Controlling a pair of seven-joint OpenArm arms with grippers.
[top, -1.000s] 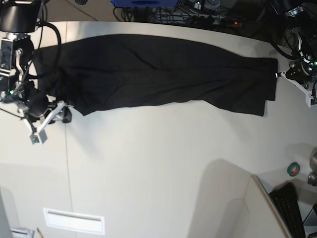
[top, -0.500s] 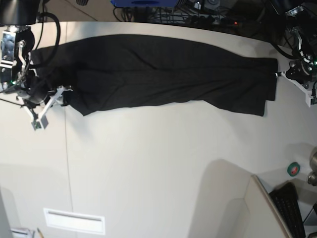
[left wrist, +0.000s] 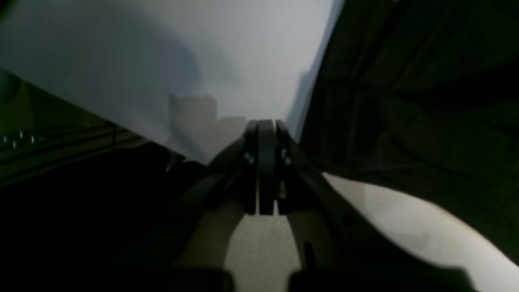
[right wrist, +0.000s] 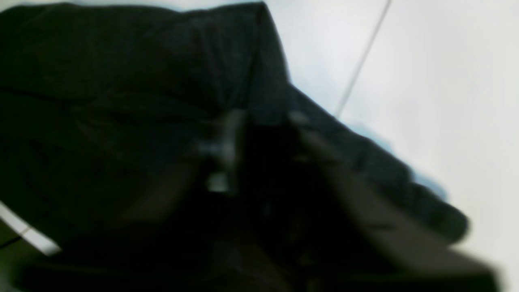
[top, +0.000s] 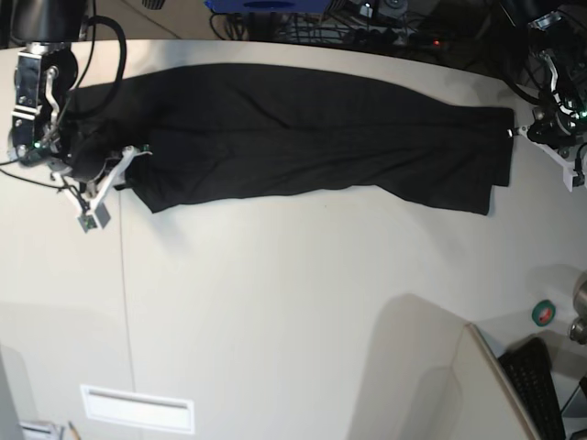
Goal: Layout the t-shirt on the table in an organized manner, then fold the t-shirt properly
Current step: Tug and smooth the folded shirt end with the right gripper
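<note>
As the right gripper (top: 119,179) moves up-frame over the t-shirt's (top: 303,137) end from a second ago, that end's band stays about as wide | right gripper: still closing at cloth, judged | left gripper (left wrist: 261,125): closed, empty, beside hem | t-shirt: far counter (top: 303,312), long axis running left-right | folding likely underway.

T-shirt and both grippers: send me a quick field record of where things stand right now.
t-shirt: black, stretched into a long band across the far half of the table, print not visible
left gripper: jaws shut with nothing between them, just off the shirt's edge, over bare table
right gripper: at the shirt's opposite end, against the cloth; wrist view too blurred to tell whether it grips
fold state: not yet a compact fold
other items: small white plate, green tape roll
</note>
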